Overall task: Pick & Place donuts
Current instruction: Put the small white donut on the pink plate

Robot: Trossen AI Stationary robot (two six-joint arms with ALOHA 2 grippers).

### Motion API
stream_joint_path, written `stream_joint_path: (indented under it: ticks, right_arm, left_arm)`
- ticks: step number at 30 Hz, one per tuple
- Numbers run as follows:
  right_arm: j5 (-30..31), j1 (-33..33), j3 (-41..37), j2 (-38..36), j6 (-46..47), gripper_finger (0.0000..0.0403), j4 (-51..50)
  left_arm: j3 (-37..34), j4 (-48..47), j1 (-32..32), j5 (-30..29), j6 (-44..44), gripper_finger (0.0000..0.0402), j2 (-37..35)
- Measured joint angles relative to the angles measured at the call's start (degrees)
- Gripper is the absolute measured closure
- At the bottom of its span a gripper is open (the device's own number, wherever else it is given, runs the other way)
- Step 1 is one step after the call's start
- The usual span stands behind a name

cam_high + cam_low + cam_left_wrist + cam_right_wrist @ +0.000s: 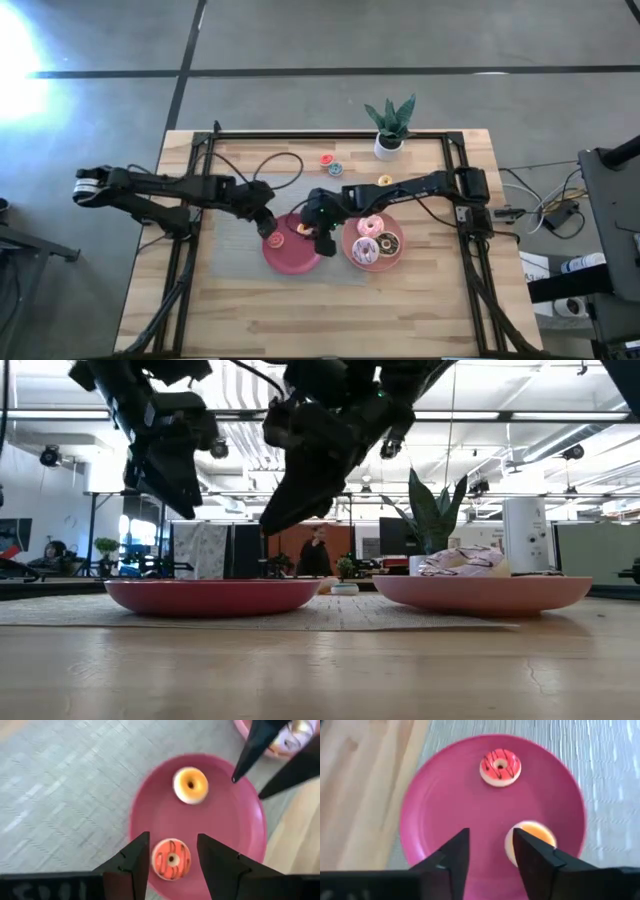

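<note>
Table point(420, 300): pale wood top with a grey mat point(235, 250) across its middle; the left plate stands on the mat, the right plate only partly.

Left plate point(290, 260): round, pink, shallow. Holds two tiny donuts, apart from each other: a red donut point(171, 859) with dark stripes and a pale underside, and an orange donut point(190, 785) with a cream rim.

Right plate point(352, 258): round, pink, beside the left plate. Holds three larger donuts packed close: a pink donut point(370, 225), a pale lilac donut point(365, 250) with dark stripes, and a brown donut point(389, 242).

Left gripper point(172, 855): above the left plate's left side, fingers apart and holding nothing. In its wrist view the red donut lies on the plate in the gap between the two fingertips.

Right gripper point(490, 851): above the same plate from the right side, fingers apart and empty. In its wrist view the orange donut sits at one fingertip, partly hidden behind it; the red donut lies farther across the plate.

Loose donuts on bare wood behind the plates: a second red donut point(326, 158), a blue donut point(335, 169) just beside it, a yellow donut point(385, 181) nearer the right arm.

Potted plant point(390, 125): green leaves, white pot, at the table's back edge.
</note>
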Motion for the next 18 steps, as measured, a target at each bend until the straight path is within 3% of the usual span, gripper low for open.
stream_joint_path:
  ticks: [5,12,18]
  right_arm:
    - [3.9,0.3,1.4,1.5,-8.0,0.022,-3.1]
    - [5.2,0.5,2.5,5.2,-13.1,0.0226,-2.9]
    - [6.3,0.4,6.4,8.8,-12.8,0.0238,-3.9]
  left_arm:
    - [-0.5,-3.9,-0.7,-4.6,-3.1,0.0265,-4.9]
    - [-0.6,-7.1,-1.7,-12.0,-3.7,0.0265,-9.0]
    - [-0.6,-7.3,-1.8,-13.4,-3.5,0.0265,-9.8]
